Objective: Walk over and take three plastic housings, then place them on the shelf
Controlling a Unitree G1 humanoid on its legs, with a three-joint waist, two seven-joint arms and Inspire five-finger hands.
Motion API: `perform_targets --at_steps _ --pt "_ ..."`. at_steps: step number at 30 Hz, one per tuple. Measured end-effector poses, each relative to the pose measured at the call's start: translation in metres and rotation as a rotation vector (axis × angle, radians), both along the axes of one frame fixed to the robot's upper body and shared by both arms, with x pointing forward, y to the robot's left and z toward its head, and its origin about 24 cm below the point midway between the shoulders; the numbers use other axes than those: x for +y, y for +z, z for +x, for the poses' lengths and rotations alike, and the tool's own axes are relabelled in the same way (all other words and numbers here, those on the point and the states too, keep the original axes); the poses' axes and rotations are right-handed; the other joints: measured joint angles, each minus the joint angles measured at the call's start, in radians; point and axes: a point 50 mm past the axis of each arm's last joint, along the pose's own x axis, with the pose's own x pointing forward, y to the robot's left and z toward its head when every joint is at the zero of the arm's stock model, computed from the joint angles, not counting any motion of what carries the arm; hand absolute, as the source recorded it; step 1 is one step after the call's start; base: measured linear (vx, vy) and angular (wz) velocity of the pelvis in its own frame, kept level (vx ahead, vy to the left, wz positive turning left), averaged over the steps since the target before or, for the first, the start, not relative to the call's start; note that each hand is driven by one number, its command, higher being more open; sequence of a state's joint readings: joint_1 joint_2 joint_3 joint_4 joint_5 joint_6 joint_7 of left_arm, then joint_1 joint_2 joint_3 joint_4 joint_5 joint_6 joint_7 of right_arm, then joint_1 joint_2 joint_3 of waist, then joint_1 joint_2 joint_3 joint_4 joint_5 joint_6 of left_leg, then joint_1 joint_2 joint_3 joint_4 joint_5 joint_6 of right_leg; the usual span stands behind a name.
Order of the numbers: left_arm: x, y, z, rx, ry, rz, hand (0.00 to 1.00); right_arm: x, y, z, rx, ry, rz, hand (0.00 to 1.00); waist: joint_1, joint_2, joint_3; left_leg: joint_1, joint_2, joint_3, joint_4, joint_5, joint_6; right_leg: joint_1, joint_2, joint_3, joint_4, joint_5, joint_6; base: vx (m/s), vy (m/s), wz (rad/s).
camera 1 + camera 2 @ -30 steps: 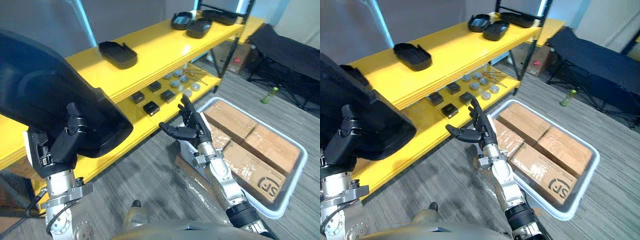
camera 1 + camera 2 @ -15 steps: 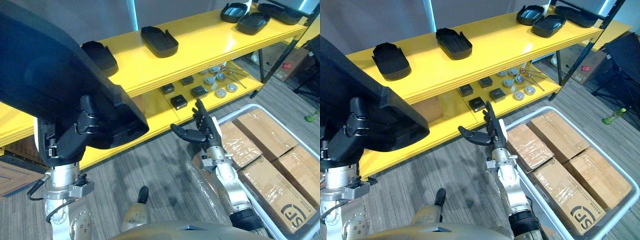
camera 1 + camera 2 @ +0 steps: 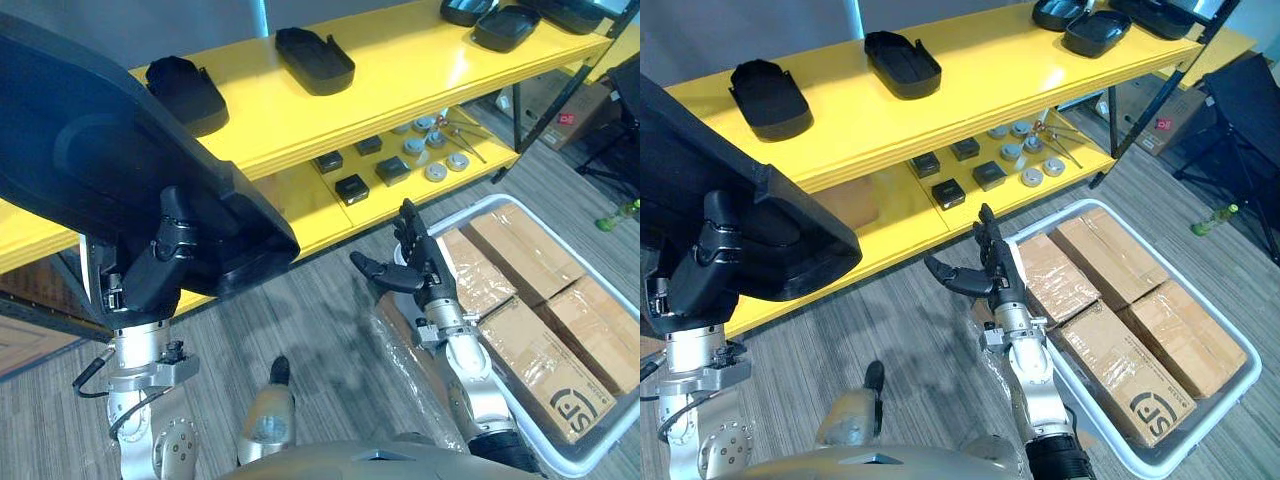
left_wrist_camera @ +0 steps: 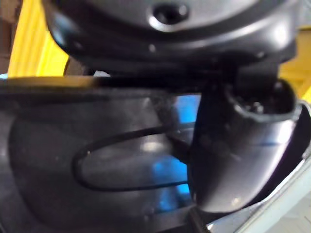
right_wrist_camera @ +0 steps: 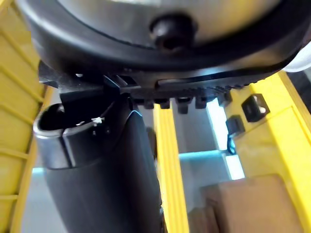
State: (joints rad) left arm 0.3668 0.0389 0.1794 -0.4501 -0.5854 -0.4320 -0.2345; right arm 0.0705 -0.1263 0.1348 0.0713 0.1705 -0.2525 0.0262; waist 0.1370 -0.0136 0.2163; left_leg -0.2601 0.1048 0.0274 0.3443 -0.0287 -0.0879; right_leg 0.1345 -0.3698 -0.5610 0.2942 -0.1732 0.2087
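I count six black plastic housings (image 3: 902, 62): five on top of the yellow shelf (image 3: 970, 90) and one in my left hand (image 3: 155, 275). On the lower level there are four small black boxes (image 3: 947, 192) and about five round metal discs (image 3: 1031, 177). One white bin (image 3: 1055, 215) holds four cardboard boxes (image 3: 1110, 250).

I'm gripping one big black plastic housing (image 3: 100, 170) in my left hand (image 3: 160, 265), fingers curled round its edge; it sits tilted, out in front of the yellow shelf (image 3: 400, 70). On the shelf's top board, a second housing (image 3: 185, 90) and a third housing (image 3: 315, 58) lie apart, open side up. Further housings (image 3: 505, 25) cluster at the top board's far right end.
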Motion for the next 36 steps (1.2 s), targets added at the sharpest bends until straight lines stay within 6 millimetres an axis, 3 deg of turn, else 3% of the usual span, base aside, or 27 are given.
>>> perform_targets --at_steps 2,3,4,6,7,8,10,11,13,14,16,17,18,19,21,23,26,30,33,34,35,36 --pt "0.004 0.001 -0.001 0.001 0.027 0.006 0.0 0.005 0.006 0.006 -0.025 -0.005 0.006 1.0 0.008 -0.005 0.003 -0.028 0.001 0.028 0.093 -0.061 0.021 0.026 -0.012 -0.016 -0.002 -0.004 -0.002 0.03 0.137 0.16" --pt "0.008 0.002 -0.002 0.001 0.047 0.02 0.0 0.006 0.011 0.009 -0.046 -0.017 0.009 1.0 0.023 -0.014 0.008 -0.027 -0.009 0.041 0.128 -0.105 0.035 0.045 -0.024 -0.016 -0.012 0.004 -0.02 0.05 0.153 0.06" --pt "0.01 0.002 -0.003 0.0 0.055 0.023 0.0 0.005 0.013 0.01 -0.058 -0.024 0.01 1.0 0.028 -0.014 0.007 -0.027 -0.012 0.046 0.14 -0.126 0.034 0.055 -0.027 -0.014 -0.005 0.011 -0.06 0.1 0.176 0.02" --pt "0.018 0.004 -0.006 -0.003 0.096 0.037 0.0 0.007 0.021 0.012 -0.097 -0.027 0.016 1.0 0.031 -0.01 0.006 -0.004 -0.027 0.05 0.122 -0.147 0.061 -0.034 -0.066 0.064 0.143 0.144 -0.166 0.19 0.31 0.07" --pt "0.023 0.007 -0.008 -0.004 0.121 0.051 0.0 0.01 0.025 0.014 -0.117 -0.022 0.022 1.0 0.028 -0.012 0.007 0.025 -0.039 0.048 0.095 -0.153 0.074 -0.083 -0.077 0.129 0.229 0.206 -0.167 0.2 0.346 0.05" --pt "0.025 0.008 -0.008 -0.003 0.131 0.055 0.0 0.011 0.027 0.015 -0.126 -0.018 0.026 1.0 0.023 -0.01 0.008 0.039 -0.044 0.035 0.079 -0.153 0.085 -0.109 -0.069 0.164 0.289 0.197 -0.161 0.23 0.244 0.16" --pt "0.029 0.011 -0.006 -0.015 0.157 0.047 0.0 0.01 0.039 0.017 -0.189 -0.02 0.029 1.0 0.003 -0.007 0.01 0.125 -0.077 -0.016 -0.004 -0.137 0.127 -0.176 0.036 0.211 0.453 0.021 -0.162 0.23 0.114 0.5" --pt "0.029 0.012 -0.005 -0.02 0.159 0.037 0.0 0.009 0.047 0.017 -0.225 -0.029 0.036 1.0 -0.01 -0.006 0.009 0.159 -0.095 -0.039 -0.039 -0.132 0.135 -0.207 0.087 0.218 0.446 -0.03 -0.17 0.27 0.113 0.73" --pt "0.025 0.015 0.002 -0.042 0.147 0.013 0.0 0.003 0.067 0.014 -0.315 -0.055 0.042 1.0 -0.05 -0.001 0.009 0.176 -0.129 -0.116 -0.062 -0.129 0.14 -0.286 0.188 0.311 0.347 -0.068 -0.181 0.27 0.032 1.23" --pt "0.02 0.015 0.009 -0.052 0.118 -0.002 0.0 -0.005 0.076 0.012 -0.358 -0.083 0.038 1.0 -0.077 0.002 0.009 0.186 -0.147 -0.175 -0.072 -0.127 0.142 -0.319 0.237 0.397 0.272 -0.065 -0.176 0.23 -0.043 1.57" --pt "0.013 0.012 0.015 -0.046 0.084 -0.015 0.0 -0.014 0.083 0.009 -0.389 -0.121 0.024 1.0 -0.097 0.003 0.009 0.213 -0.161 -0.227 -0.074 -0.118 0.127 -0.333 0.273 0.485 0.189 -0.046 -0.147 0.23 -0.106 1.4" --pt "0.011 0.009 0.017 -0.033 0.069 -0.016 0.0 -0.021 0.086 0.008 -0.405 -0.143 0.003 1.0 -0.106 -0.006 0.004 0.236 -0.182 -0.264 -0.068 -0.122 0.119 -0.323 0.274 0.52 0.114 -0.019 -0.138 0.29 -0.205 1.56" --pt "0.011 0.01 0.018 -0.031 0.061 -0.005 0.0 -0.026 0.089 0.007 -0.424 -0.166 -0.018 1.0 -0.116 -0.034 -0.015 0.236 -0.212 -0.286 -0.052 -0.139 0.106 -0.313 0.251 0.52 0.043 0.069 -0.159 0.32 -0.269 1.36" --pt "0.011 0.011 0.019 -0.036 0.055 0.006 0.0 -0.028 0.092 0.006 -0.439 -0.179 -0.022 1.0 -0.116 -0.045 -0.021 0.235 -0.226 -0.292 -0.043 -0.156 0.098 -0.312 0.24 0.52 0.027 0.132 -0.143 0.38 -0.331 1.19" --pt "0.008 0.005 0.021 -0.016 0.039 -0.012 0.0 -0.04 0.1 0.008 -0.475 -0.205 -0.078 1.0 -0.09 0.038 -0.039 0.231 -0.16 -0.293 -0.018 -0.188 0.069 -0.258 0.285 0.466 -0.034 0.136 -0.166 0.31 -0.251 0.53" --pt "0.008 0.006 0.021 -0.022 0.037 -0.009 0.0 -0.043 0.104 0.009 -0.493 -0.209 -0.092 1.0 -0.083 0.062 -0.053 0.239 -0.124 -0.278 -0.043 -0.19 0.063 -0.23 0.314 0.447 -0.086 0.147 -0.181 0.2 -0.15 0.12" --pt "0.003 0.006 0.023 -0.025 0.011 -0.007 0.0 -0.051 0.112 0.007 -0.545 -0.239 -0.057 1.0 -0.092 0.069 -0.057 0.258 -0.093 -0.244 -0.076 -0.185 0.054 -0.199 0.331 0.43 -0.123 0.149 -0.187 0.13 -0.077 0.11" --pt "-0.005 0.003 0.026 -0.016 -0.044 -0.002 0.0 -0.067 0.113 0.001 -0.571 -0.315 -0.034 1.0 -0.115 0.07 -0.058 0.242 -0.098 -0.159 -0.074 -0.156 0.055 -0.179 0.309 0.401 -0.141 0.146 -0.189 0.03 0.031 0.26" --pt "-0.018 -0.006 0.033 0.041 -0.114 -0.008 0.0 -0.079 0.1 -0.012 -0.523 -0.37 -0.053 1.0 -0.127 0.069 -0.058 0.233 -0.138 -0.053 -0.103 -0.075 0.041 -0.139 0.237 0.318 -0.16 0.144 -0.184 -0.04 0.073 0.87" --pt "-0.021 -0.007 0.033 0.051 -0.12 0.01 0.0 -0.08 0.096 -0.014 -0.51 -0.37 -0.053 1.0 -0.129 0.069 -0.056 0.227 -0.138 -0.04 -0.103 -0.083 0.038 -0.129 0.218 0.297 -0.169 0.146 -0.181 -0.11 0.111 0.81" --pt "-0.023 -0.008 0.034 0.063 -0.126 0.033 0.0 -0.078 0.093 -0.015 -0.498 -0.366 -0.027 1.0 -0.13 0.069 -0.054 0.211 -0.103 0.022 -0.084 -0.11 0.056 -0.123 0.198 0.271 -0.164 0.137 -0.184 -0.11 0.102 0.8" --pt "-0.025 -0.009 0.034 0.077 -0.127 0.05 0.0 -0.077 0.092 -0.015 -0.496 -0.367 -0.003 1.0 -0.139 0.06 -0.048 0.192 -0.071 0.052 -0.051 -0.123 0.047 -0.122 0.171 0.257 -0.149 0.126 -0.175 -0.13 0.138 0.78"
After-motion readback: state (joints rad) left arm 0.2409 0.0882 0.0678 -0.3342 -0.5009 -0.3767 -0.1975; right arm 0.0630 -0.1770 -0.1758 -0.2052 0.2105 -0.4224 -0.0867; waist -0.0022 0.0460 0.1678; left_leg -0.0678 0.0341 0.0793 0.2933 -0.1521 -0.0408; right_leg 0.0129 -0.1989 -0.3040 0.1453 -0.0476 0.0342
